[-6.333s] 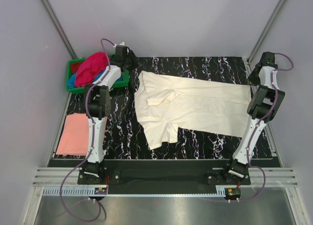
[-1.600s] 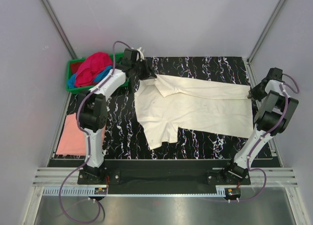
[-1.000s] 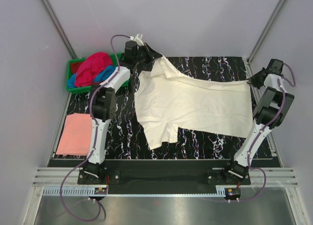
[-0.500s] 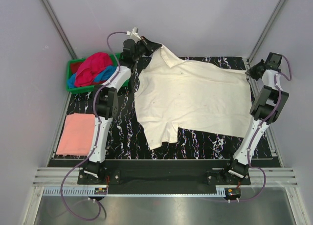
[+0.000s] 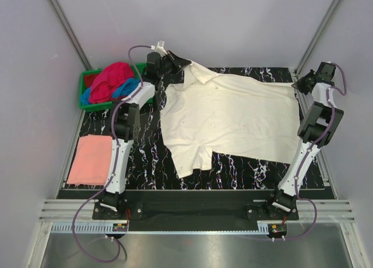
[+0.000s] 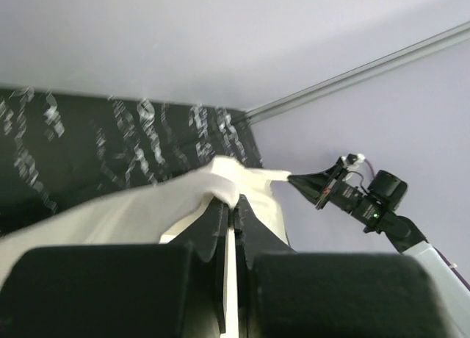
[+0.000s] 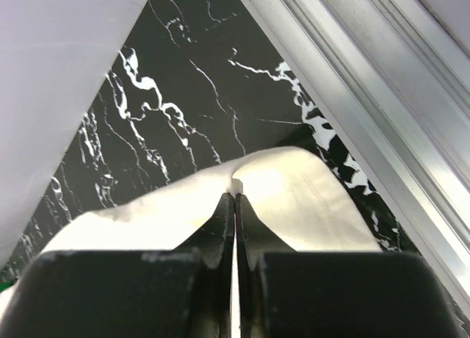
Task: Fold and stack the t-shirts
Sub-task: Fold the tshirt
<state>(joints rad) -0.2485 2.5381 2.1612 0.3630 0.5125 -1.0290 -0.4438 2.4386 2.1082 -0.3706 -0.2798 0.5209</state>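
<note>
Cloth covers most of the black marbled table (image 5: pixel 140 148): the cream t-shirt (image 5: pixel 233 113) lies spread out, its near part flat on the surface and its far edge lifted between the two arms. The left gripper (image 5: pixel 186 63) is closed on the shirt's far left corner, at the back of the table near the green crate (image 5: pixel 86 81). In the left wrist view its fingers (image 6: pixel 220 220) meet with a fold of cream fabric pinched between them. The right gripper (image 5: pixel 299 86) is closed on the far right corner, close to the rail (image 5: pixel 326 163) along the table's right side. Its wrist view shows the fingertips (image 7: pixel 222 206) pressed together on a small peak of the cloth. The far edge runs stretched from one grip to the other. One short sleeve sticks out toward the near edge at the shirt's lower left. The salmon-pink t-shirt (image 5: pixel 90 159) lies folded flat at the table's left side, well apart from the cream one. The magenta-red t-shirt (image 5: pixel 111 78) is heaped in the crate, with a blue t-shirt (image 5: pixel 88 96) showing under it.
</note>
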